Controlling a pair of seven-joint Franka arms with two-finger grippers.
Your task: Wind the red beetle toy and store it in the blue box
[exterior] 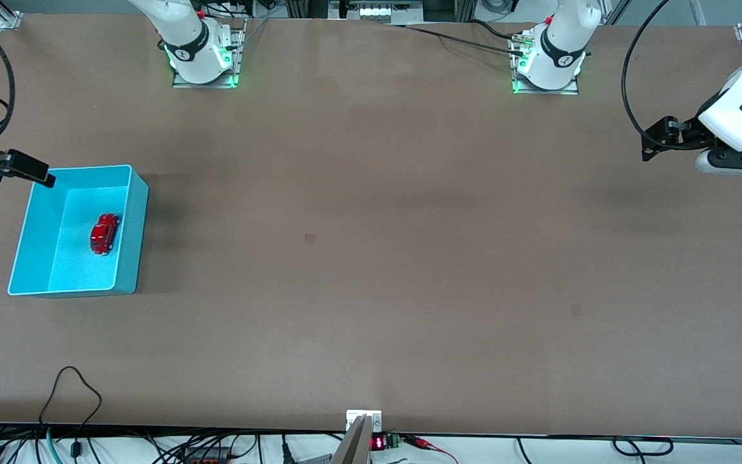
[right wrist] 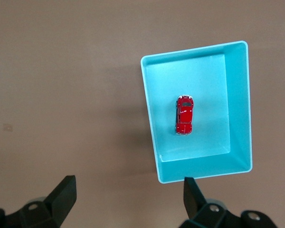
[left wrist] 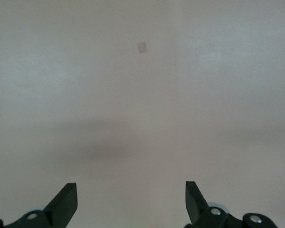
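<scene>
beetle toy, red [exterior: 105,233], sits on its wheels on the pale floor of the blue box [exterior: 133,245], roughly midway along the box's length and closer to the wall that faces the middle of the worktop than to the outer wall. its long axis runs with the long axis of the box, tilted only slightly off it. in the right wrist view the toy [right wrist: 184,115] shows its roof, a darker window at one end and silvery trim at both ends; which end is the nose i cannot tell. nothing touches the toy.

the blue box [right wrist: 240,109] stands on the brown worktop [exterior: 371,258] at the right arm's end, open side up, with only the toy inside.

the right gripper [exterior: 39,175] hangs over the box's corner nearest the robots' bases, above the rim, well apart from the toy. seen from its own wrist camera, the right gripper [right wrist: 129,194] has its fingers [right wrist: 64,192] spread wide, holding nothing and touching nothing.

the left gripper [exterior: 657,138] is up in the air over the left arm's end of the worktop, very far from the box. in its wrist view the left gripper [left wrist: 131,199] has its fingers [left wrist: 66,199] spread just as wide and empty, with bare worktop [left wrist: 142,95] under them and one small pale mark [left wrist: 142,47] on it.
</scene>
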